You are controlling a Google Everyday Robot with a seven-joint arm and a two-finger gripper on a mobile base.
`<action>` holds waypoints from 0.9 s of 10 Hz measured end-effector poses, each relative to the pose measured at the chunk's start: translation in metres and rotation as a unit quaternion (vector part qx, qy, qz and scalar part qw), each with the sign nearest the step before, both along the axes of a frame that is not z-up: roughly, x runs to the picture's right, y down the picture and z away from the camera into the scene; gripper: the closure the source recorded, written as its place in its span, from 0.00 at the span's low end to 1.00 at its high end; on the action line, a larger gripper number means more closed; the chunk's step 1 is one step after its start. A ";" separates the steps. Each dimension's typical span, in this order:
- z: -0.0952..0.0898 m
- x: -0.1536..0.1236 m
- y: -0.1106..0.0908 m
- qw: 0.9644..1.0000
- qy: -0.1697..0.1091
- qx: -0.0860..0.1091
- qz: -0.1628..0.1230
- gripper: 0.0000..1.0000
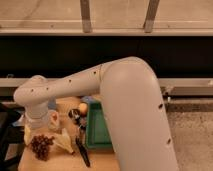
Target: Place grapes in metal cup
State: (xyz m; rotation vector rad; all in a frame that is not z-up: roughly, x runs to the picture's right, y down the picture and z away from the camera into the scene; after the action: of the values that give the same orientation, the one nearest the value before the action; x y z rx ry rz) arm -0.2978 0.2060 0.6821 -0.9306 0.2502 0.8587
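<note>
The grapes [41,146] are a dark red-purple bunch lying on the wooden table [55,161] at its front left. The metal cup [74,114] is small and dark, standing near the table's middle, left of a yellow-orange round fruit [83,108]. My white arm reaches in from the right, and its wrist hangs over the table's left side. My gripper [34,128] points down from the wrist, just above and behind the grapes, and is mostly hidden by the wrist. It is well left of the metal cup.
A green tray [98,129] lies right of the cup. A white cup [53,120] stands beside the wrist. A pale yellow object [63,142] lies right of the grapes, and a black utensil [82,150] lies in front of the tray. A light blue cup [89,99] shows behind the fruit.
</note>
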 end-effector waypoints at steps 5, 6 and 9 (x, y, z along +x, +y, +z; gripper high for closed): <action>0.025 -0.020 0.037 0.999 -0.018 -0.037 -0.017 0.20; 0.032 -0.022 0.043 0.999 -0.018 -0.044 -0.021 0.20; 0.052 -0.034 0.056 0.998 -0.024 -0.057 -0.025 0.20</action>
State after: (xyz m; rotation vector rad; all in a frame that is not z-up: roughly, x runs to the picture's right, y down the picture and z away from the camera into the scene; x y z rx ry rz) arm -0.3321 0.2625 0.7342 -1.0468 0.2827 0.7818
